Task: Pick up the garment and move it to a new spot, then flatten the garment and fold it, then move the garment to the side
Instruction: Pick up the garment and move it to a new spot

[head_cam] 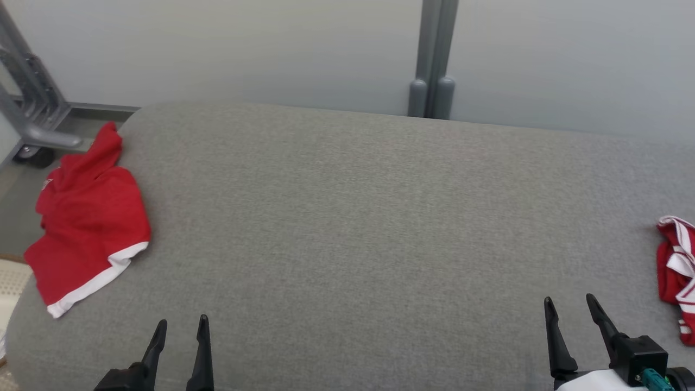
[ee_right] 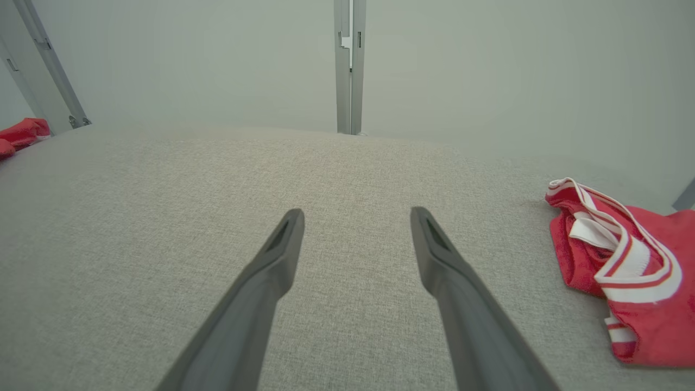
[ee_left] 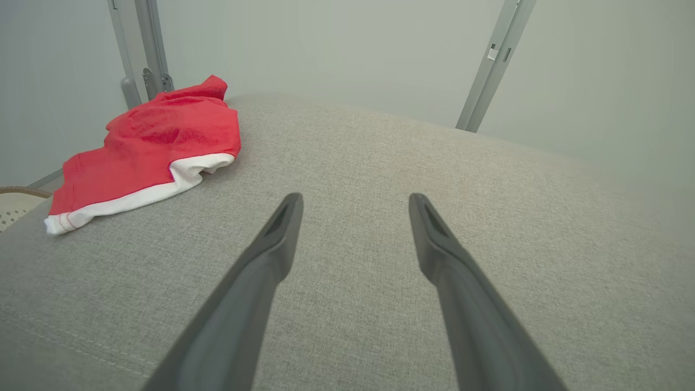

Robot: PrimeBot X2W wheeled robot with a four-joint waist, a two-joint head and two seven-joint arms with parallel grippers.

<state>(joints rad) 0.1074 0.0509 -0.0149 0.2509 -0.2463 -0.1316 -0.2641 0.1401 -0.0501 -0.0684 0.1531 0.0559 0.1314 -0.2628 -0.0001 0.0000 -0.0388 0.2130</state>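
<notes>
We see a wide grey padded surface (head_cam: 347,228) running from edge to edge, its near rim cut off at the bottom of the head view. Behind it stands a pale wall (head_cam: 244,49), split by a grey post (head_cam: 434,54) whose top runs out of frame.

At the surface's far left corner lies a red garment (head_cam: 89,217), rumpled, with a white hem band along its near edge. Part of it hangs past the rounded corner, so we cannot make out its full shape. From the left wrist it (ee_left: 157,146) sits well apart from the fingers.

At the right edge lies a striped garment (head_cam: 676,277), bunched, red with white bands. The head view cuts it off, and the right wrist view (ee_right: 624,271) clips its far side too.

The left gripper (head_cam: 182,321) and the right gripper (head_cam: 568,300) hover over bare fabric, each with its fingers spread apart and nothing between them.
</notes>
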